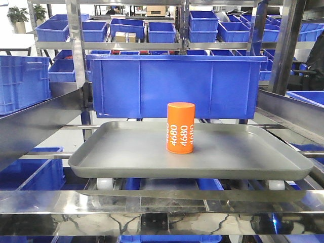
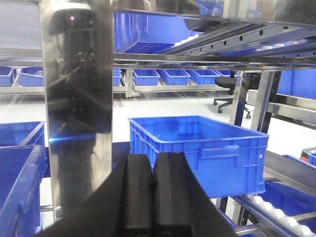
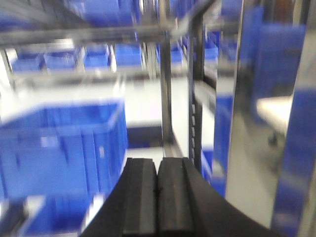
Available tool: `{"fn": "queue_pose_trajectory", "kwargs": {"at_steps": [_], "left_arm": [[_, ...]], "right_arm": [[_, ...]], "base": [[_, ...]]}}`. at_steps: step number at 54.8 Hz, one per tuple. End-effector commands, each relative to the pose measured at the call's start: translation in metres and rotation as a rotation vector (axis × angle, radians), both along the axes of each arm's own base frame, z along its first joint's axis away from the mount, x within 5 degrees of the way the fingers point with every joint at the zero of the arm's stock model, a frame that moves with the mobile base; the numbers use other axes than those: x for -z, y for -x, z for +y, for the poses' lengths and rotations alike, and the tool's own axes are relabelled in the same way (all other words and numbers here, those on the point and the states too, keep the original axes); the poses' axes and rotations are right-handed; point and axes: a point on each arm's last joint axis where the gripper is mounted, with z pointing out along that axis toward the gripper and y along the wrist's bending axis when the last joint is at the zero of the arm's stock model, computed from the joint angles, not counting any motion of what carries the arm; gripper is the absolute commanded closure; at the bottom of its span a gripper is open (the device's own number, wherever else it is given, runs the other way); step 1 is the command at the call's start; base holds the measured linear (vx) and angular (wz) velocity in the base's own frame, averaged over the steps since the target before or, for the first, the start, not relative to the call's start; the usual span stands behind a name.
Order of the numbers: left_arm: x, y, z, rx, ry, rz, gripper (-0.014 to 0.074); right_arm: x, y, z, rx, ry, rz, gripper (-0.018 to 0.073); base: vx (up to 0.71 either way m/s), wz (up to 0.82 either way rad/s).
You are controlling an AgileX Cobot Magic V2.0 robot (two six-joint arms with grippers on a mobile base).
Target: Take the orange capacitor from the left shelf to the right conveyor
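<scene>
The smooth orange cylindrical capacitor (image 1: 180,127) is seen upright near the middle of a shallow matte grey tray (image 1: 243,162) on the shiny steel shelf (image 1: 152,201). A blue plastic bin (image 1: 152,83) is set just behind it. The black fingers of the left gripper (image 2: 153,180) and right gripper (image 3: 157,180) are pressed together, with nothing held.

Site: a warehouse or factory stockroom, not a home or an office.

Evidence:
- A steel-framed shelf (image 1: 76,45) with shiny rails stands close in front.
- White rollers (image 2: 279,215) line a lower rail.
- A large blue bin (image 1: 174,83) sits behind a shallow grey tray (image 1: 228,157).
- Rows of matching blue bins (image 1: 126,28) fill the racks beyond.
- A pale, smooth floor (image 2: 168,103) runs between the aisles.
- One office chair (image 2: 229,86) stands far back.
</scene>
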Motion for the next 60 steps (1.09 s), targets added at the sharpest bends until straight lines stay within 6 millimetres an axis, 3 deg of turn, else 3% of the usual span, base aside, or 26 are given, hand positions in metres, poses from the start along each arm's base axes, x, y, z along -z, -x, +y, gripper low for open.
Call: {"fn": "queue_pose_trajectory", "kwargs": {"at_steps": [1, 6, 10, 16, 23, 31, 37, 45, 60], "left_arm": [[-0.018, 0.002, 0.000, 0.005, 0.037, -0.110, 0.0603], [-0.018, 0.002, 0.000, 0.005, 0.037, -0.110, 0.0603], [-0.018, 0.002, 0.000, 0.005, 0.037, -0.110, 0.0603], [-0.018, 0.002, 0.000, 0.005, 0.037, -0.110, 0.0603], [-0.018, 0.002, 0.000, 0.005, 0.037, -0.110, 0.0603], [-0.018, 0.002, 0.000, 0.005, 0.037, -0.110, 0.0603], [-0.018, 0.002, 0.000, 0.005, 0.037, -0.110, 0.0603], [-0.018, 0.002, 0.000, 0.005, 0.037, -0.110, 0.0603], [-0.018, 0.002, 0.000, 0.005, 0.037, -0.110, 0.0603]], "right_arm": [[-0.026, 0.004, 0.001, -0.006, 0.018, -0.264, 0.0571], [-0.058, 0.012, 0.002, -0.007, 0.030, -0.381, 0.0571], [-0.095, 0.025, 0.002, -0.002, 0.051, -0.443, 0.0571], [-0.165, 0.048, 0.003, 0.018, 0.105, -0.528, 0.0571], [-0.238, 0.056, 0.002, 0.053, 0.168, -0.549, 0.0571], [-0.294, 0.029, -0.002, 0.080, 0.191, -0.471, 0.0571], [-0.311, 0.003, -0.003, 0.072, 0.173, -0.438, 0.0571], [-0.308, -0.022, -0.004, 0.057, 0.136, -0.364, 0.0571], [-0.307, -0.026, -0.004, 0.051, 0.127, -0.355, 0.0528]], "base": [[0.00, 0.00], [0.00, 0.00], [0.00, 0.00], [0.00, 0.00], [0.00, 0.00], [0.00, 0.00], [0.00, 0.00], [0.00, 0.00], [0.00, 0.00]]}}
